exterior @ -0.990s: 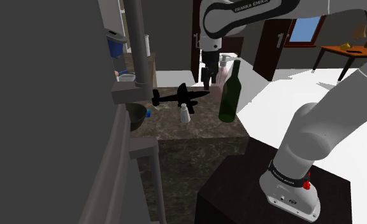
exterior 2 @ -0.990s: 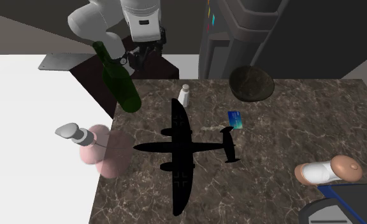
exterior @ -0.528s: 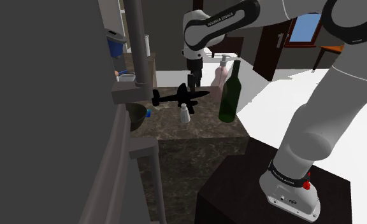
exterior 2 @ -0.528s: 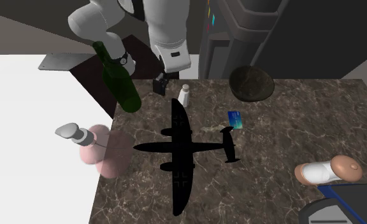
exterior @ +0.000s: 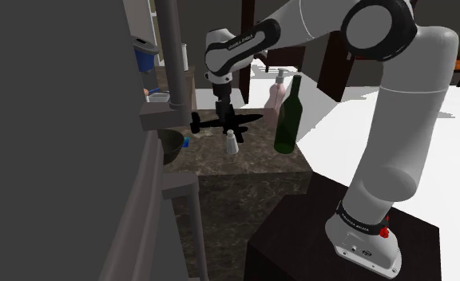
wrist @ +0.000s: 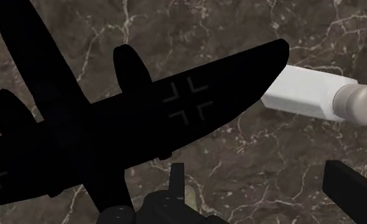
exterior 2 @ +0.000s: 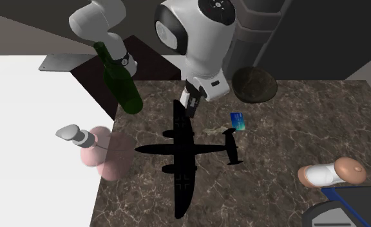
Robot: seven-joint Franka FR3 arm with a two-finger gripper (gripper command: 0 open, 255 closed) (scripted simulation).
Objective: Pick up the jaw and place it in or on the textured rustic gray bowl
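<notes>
Wrist view: gripper (wrist: 255, 168) open wide, fingers well apart, nothing held. It hangs over the wingtip of the black aeroplane model (wrist: 112, 140), with the white shaker (wrist: 316, 98) just past that tip.

Second exterior view: gripper (exterior 2: 190, 103) sits above the wing end nearest the stand. The aeroplane (exterior 2: 181, 149) lies flat mid-slab on the dark marble counter (exterior 2: 274, 155). The grey bowl (exterior 2: 255, 87) stands near the counter's far edge, close to the wrist, against a dark column. A blue card (exterior 2: 237, 120) lies between bowl and tail. The green bottle (exterior 2: 121, 80) stands at the corner to this view's left; a pink dispenser (exterior 2: 100, 151) overhangs that side's edge. A brown-and-white mill and a blue-edged dark object lie to this view's right.
</notes>
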